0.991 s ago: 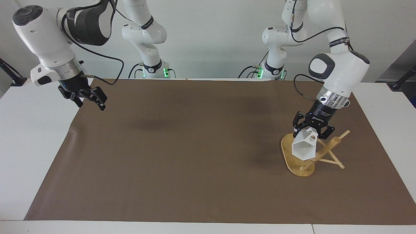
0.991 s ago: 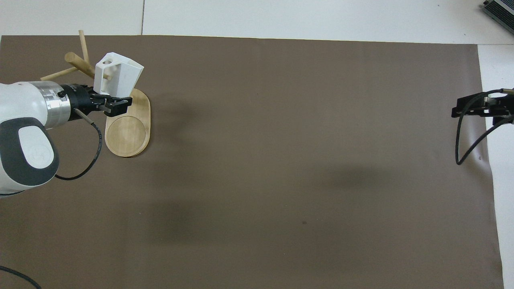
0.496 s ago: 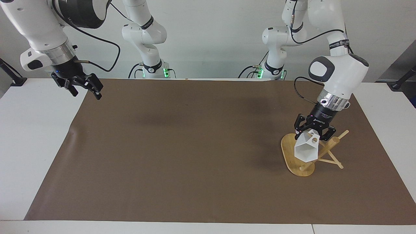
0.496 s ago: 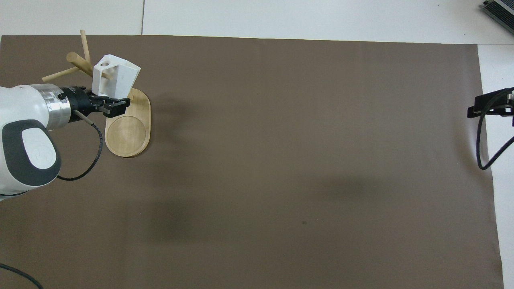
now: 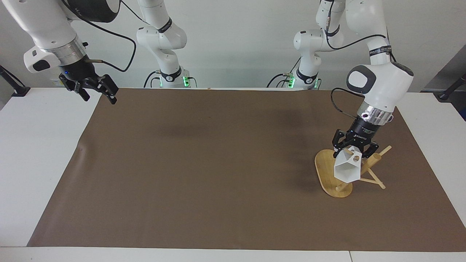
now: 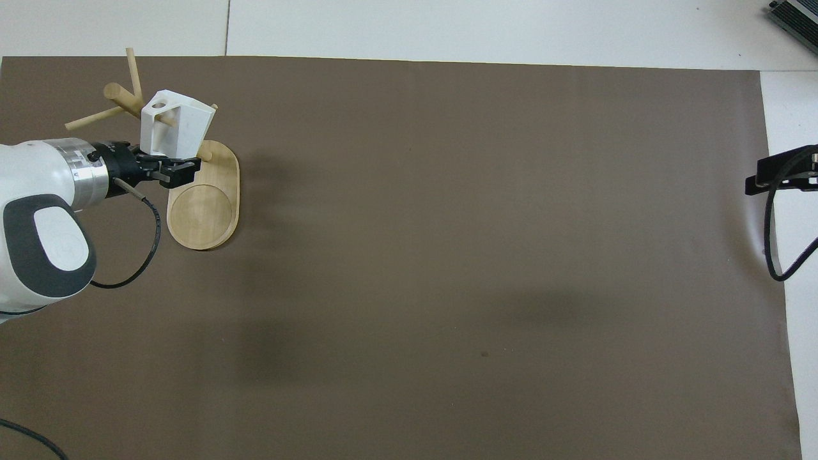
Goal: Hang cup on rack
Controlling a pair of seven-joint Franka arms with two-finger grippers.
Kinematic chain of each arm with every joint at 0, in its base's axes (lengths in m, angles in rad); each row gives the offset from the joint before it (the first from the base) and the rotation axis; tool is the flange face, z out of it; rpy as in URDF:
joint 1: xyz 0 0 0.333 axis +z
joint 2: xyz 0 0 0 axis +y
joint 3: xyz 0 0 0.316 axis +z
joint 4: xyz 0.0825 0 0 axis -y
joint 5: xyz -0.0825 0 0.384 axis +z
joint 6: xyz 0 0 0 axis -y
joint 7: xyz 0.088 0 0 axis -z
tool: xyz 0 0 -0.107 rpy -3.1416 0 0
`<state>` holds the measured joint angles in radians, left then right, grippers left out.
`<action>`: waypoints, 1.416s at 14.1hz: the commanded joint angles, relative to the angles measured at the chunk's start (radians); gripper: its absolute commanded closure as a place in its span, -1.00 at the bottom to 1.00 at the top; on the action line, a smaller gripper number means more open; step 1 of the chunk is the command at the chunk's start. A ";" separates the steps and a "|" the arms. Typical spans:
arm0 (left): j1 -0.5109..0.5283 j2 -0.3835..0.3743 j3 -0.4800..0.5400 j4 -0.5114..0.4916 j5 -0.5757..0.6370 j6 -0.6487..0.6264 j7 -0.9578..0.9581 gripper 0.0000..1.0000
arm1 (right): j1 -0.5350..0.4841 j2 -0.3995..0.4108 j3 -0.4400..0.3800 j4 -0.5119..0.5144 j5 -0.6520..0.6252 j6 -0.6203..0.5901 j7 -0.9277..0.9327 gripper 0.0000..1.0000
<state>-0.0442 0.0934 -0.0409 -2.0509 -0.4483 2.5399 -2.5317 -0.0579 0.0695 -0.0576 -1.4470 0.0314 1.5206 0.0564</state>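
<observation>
**Cup at the rack's pegs**

I see the left gripper (image 5: 352, 146) clamped on the cup (image 5: 347, 169), over the rack (image 5: 329, 174) at the left arm's end. The right gripper (image 5: 97, 90) waits aloft, fingers spread

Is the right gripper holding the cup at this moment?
No: the left gripper is shut on the cup at the rack, while the right gripper hangs empty over the table's edge.

Matt white cup (image 5: 347, 170), pale smooth wooden rack (image 5: 329, 174), matt brown mat (image 5: 204, 163).
</observation>
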 commanded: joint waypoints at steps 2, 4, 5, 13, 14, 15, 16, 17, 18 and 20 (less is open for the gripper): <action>0.006 -0.011 -0.007 -0.023 0.019 0.028 -0.025 1.00 | 0.001 0.000 0.025 0.008 -0.013 -0.011 -0.062 -1.00; 0.006 -0.011 -0.007 -0.018 0.019 0.017 -0.024 0.17 | 0.003 0.000 0.038 0.008 -0.015 -0.007 -0.079 -1.00; 0.006 -0.011 -0.007 -0.015 0.019 0.014 -0.022 -0.06 | 0.003 0.000 0.038 0.008 -0.013 -0.007 -0.076 -1.00; 0.006 -0.008 -0.005 0.009 0.019 -0.027 -0.024 -1.00 | 0.003 -0.002 0.032 0.002 0.001 -0.005 -0.066 -1.00; 0.006 -0.008 -0.005 0.009 0.020 -0.030 -0.022 -1.00 | 0.003 -0.002 0.032 0.000 0.001 -0.005 -0.066 -1.00; 0.006 -0.008 -0.005 0.014 0.020 -0.049 -0.015 -1.00 | 0.003 -0.002 0.029 0.002 -0.005 -0.002 -0.067 -1.00; 0.006 -0.008 -0.005 0.029 0.022 -0.073 -0.009 -1.00 | 0.003 -0.002 0.027 0.000 -0.008 0.007 -0.069 -1.00; 0.007 -0.009 -0.004 0.040 0.022 -0.104 0.004 -1.00 | 0.003 -0.002 0.022 0.000 -0.008 0.009 -0.069 -1.00; 0.012 -0.015 -0.002 0.049 0.023 -0.136 0.028 -1.00 | 0.003 -0.002 0.022 0.000 -0.008 0.009 -0.069 -1.00; 0.027 -0.037 0.009 0.060 0.023 -0.219 0.077 -1.00 | 0.003 -0.002 0.022 0.000 -0.008 0.009 -0.067 -1.00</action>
<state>-0.0429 0.0852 -0.0393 -2.0080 -0.4444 2.4125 -2.4964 -0.0538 0.0695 -0.0344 -1.4469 0.0314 1.5216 0.0038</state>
